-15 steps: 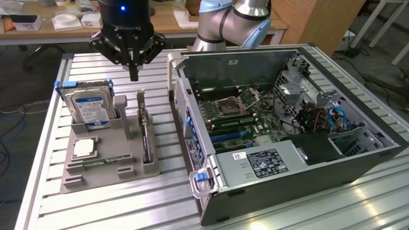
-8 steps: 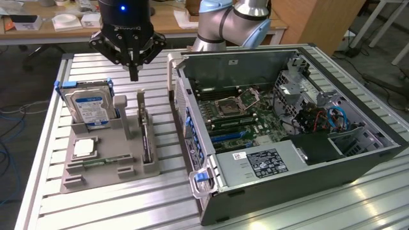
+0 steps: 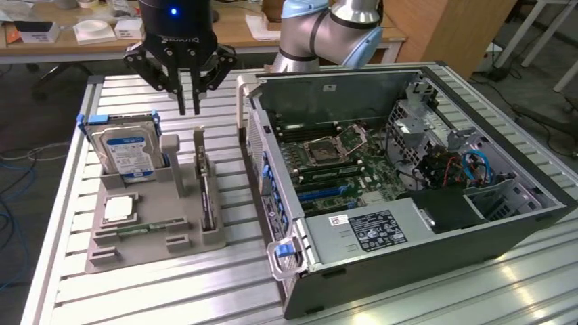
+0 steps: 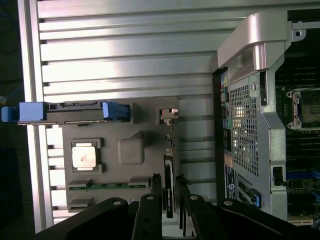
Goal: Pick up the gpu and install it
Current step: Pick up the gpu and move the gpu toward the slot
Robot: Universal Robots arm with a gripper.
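We see the claw (image 3: 189,103), parted narrowly and holding nothing, poised above the gpu (image 3: 207,196) standing edge-on in the grey holder (image 3: 153,206) near the bench's (image 3: 181,294) far edge.

1. The exterior view looks down at a slant from high above the slatted table (image 3: 135,298). It stands far enough back to take in the whole grey parts tray (image 3: 158,203) at lower left and the open computer case (image 3: 407,261) from centre to right.
2. The wrist view looks straight down past the gripper (image 4: 169,180), much nearer to the table.
3. Both views share the tray, the slats around it, and the case wall facing the tray.
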